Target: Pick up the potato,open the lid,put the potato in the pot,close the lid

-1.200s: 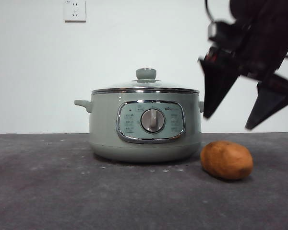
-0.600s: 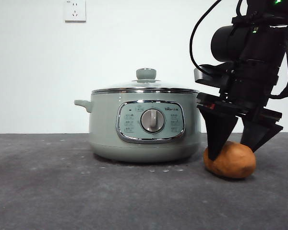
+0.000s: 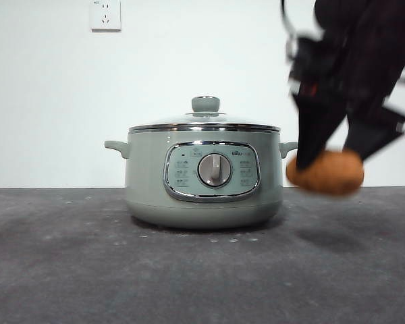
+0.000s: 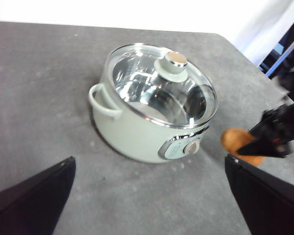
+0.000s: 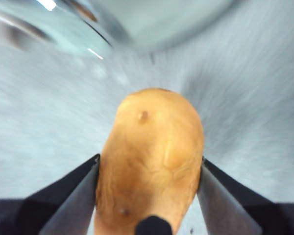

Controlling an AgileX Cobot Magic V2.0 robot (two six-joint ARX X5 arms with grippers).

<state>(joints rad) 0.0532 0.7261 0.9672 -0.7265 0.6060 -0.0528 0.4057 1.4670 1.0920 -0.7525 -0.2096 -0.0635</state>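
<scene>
The table (image 3: 88, 270) was a dark grey, slightly speckled surface reaching back to a white wall. The pot (image 3: 204, 177) stood directly on it, its dial panel facing the front view, a few pale crumbs scattered on the tabletop just before its base. A faint shadow lay right of the pot

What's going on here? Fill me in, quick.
The right tool is shut on the potato and holds it in the air beside the pot, clear of the table. The lid sits closed on the pot, so opening it and dropping the potato in are not yet done. The left tool is open above the table, some way from the pot, holding nothing.
</scene>
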